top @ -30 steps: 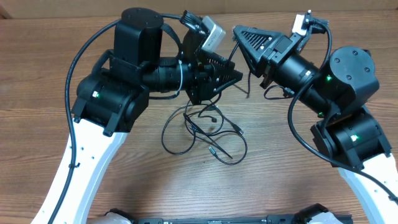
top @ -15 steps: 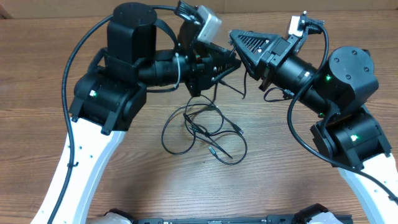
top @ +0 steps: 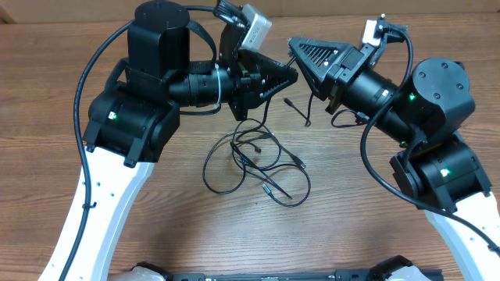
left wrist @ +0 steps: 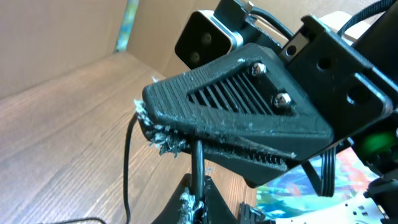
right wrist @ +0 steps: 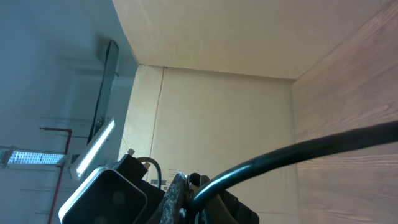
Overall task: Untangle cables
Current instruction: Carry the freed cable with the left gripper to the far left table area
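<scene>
Cables (top: pixel 248 160) black. Table (top: pixel 351 234) brown, wood-grained. My left gripper (top: pixel 294 76) and right gripper (top: pixel 292 42) black, slot-ribbed. Lower arm links (top: pixel 101 207), 7 and 5 o'clock, white; green lights (top: pixel 119 118) on black housings.

Brown wood-grain tabletop (top: pixel 328 234), fills most of overhead view. Pale beige board (top: pixel 78 9) along far edge. Left wrist view: same tabletop (left wrist: pixel 56 124), plain cardboard wall (left wrist: pixel 62 25) behind it, vertical blue-green strip (left wrist: pixel 127 25) on wall, multicolour printed sheet (left wrist: pixel 292 186) bottom right, partly hidden. Right wrist view: wood surface (right wrist: pixel 348 74) at right, beige panels (right wrist: pixel 217 124) centre, blue-grey wall (right wrist: pixel 50 62) left, lit strip lamp (right wrist: pixel 96 149), thin red pipe (right wrist: pixel 62 134), dark upright bar (right wrist: pixel 109 74).
</scene>
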Available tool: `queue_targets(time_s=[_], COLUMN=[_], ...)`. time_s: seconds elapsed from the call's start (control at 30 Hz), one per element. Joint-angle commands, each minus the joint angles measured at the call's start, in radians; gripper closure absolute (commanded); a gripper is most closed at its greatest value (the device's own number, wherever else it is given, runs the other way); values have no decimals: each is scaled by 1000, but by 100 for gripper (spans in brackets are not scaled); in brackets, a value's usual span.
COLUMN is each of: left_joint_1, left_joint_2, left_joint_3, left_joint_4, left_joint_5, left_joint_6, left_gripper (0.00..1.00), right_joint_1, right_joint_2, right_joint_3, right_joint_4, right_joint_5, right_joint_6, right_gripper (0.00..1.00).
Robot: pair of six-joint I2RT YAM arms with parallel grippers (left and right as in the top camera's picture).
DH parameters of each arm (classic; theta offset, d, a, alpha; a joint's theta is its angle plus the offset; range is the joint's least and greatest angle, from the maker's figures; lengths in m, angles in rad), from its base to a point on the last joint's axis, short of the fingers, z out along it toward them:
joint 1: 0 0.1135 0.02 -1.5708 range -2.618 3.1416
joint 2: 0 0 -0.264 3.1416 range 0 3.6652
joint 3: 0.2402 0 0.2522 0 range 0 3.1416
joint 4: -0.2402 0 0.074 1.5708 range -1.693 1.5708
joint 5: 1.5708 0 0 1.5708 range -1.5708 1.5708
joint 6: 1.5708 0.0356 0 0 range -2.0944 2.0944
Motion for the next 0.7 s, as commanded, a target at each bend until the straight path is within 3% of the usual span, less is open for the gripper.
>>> queue_targets(time_s=[0.0,0.07,0.17,0.23,0.33,0.5,0.67], left_joint_1=[19,32,71,93,99,99,99], left_joint_2=[-6,-6,-6,-5,-5,-5,-3], left_joint_3=[20,20,20,20,20,20,20], left_joint_4=[72,138,275,370,451,534,664], left_joint_5=[3,4,4,4,3,-79,-250], left_joint_6=[-32,-100,-253,-344,-393,-479,-575], left_gripper=[96,96,96,96,96,96,96], right_joint_1=[-16,-32,-76,-126,-185,-280,-316], right_joint_2=[-3,-3,-3,-3,-6,-10,-10], right_joint_3=[19,19,19,19,19,19,19], right_joint_4=[-18,-64,-161,-220,-267,-352,-576], right_joint_5=[16,37,45,45,40,34,101], right_joint_6=[-192,-282,-367,-402,-401,-401,-401], right_gripper=[96,94,66,38,21,1,0])
